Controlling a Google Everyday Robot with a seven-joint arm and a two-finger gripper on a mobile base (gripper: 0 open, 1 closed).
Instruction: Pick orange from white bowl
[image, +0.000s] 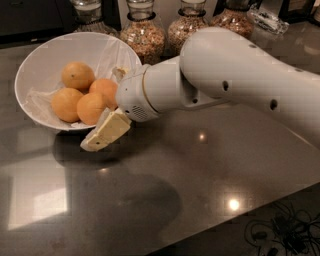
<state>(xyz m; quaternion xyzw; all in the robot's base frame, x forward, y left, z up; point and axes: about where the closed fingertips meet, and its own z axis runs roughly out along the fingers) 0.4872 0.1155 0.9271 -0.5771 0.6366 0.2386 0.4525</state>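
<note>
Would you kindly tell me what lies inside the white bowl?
Four oranges on crinkled white wrap. The gripper, at the white bowl's near-right rim, covers part of the rightmost orange.
</note>
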